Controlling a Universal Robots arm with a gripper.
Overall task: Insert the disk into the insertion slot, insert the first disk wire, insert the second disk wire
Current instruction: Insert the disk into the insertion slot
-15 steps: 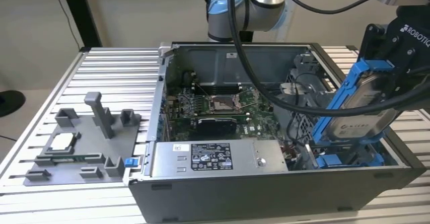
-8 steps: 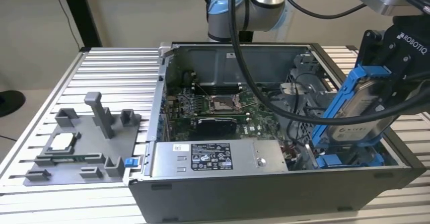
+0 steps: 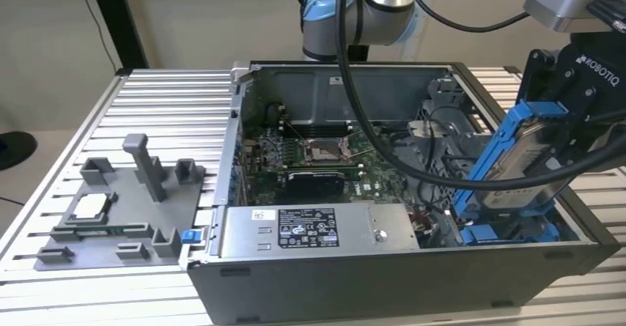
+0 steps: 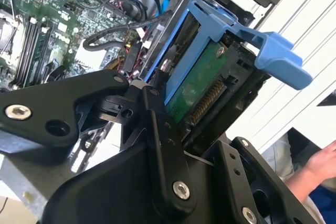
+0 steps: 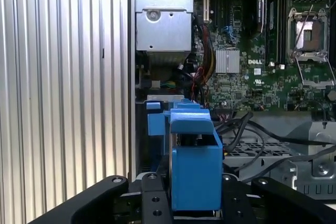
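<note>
In the exterior view, the dark near wall of the open computer case [image 3: 391, 286] is closest. Just behind that wall, a grey labelled power supply box [image 3: 313, 231] lies inside the case. The green motherboard [image 3: 313, 157] is deeper in, and black cables [image 3: 391, 143] loop over it. At the end of the case toward the exterior view's right, the gripper [image 3: 567, 128] clamps the disk [image 3: 523, 172] between its jaws. The disk is a silver drive in a blue caddy, and it is tilted steeply. Its lower end reaches the blue fittings of the insertion slot [image 3: 509, 232]; I cannot tell whether it has entered. The case sits on a slatted aluminium table [image 3: 166, 99]. On the table, off the case toward the exterior view's left, there is a grey fixture plate [image 3: 108, 216]. The robot arm [image 3: 342, 11] rises behind the case.

In the second wrist view, the gripper's [image 4: 194, 129] black linkages are nearest, with one finger on each side of the disk [image 4: 199, 82]. The disk shows its green circuit board and connector row. The caddy's blue handle [image 4: 278, 59] juts out past the case's edge. The motherboard [image 4: 42, 19] lies inside the case, and a person's hand [image 4: 323, 163] is outside it.

In the first wrist view, the gripper [image 5: 197, 203] grips the blue-framed disk [image 5: 194, 171] end-on above the case. Blue slot fittings [image 5: 155, 121] lie just beyond it, ahead of the power supply box [image 5: 163, 24]. The motherboard [image 5: 262, 51] lies beside that box, and the table [image 5: 63, 77] borders the case.
</note>
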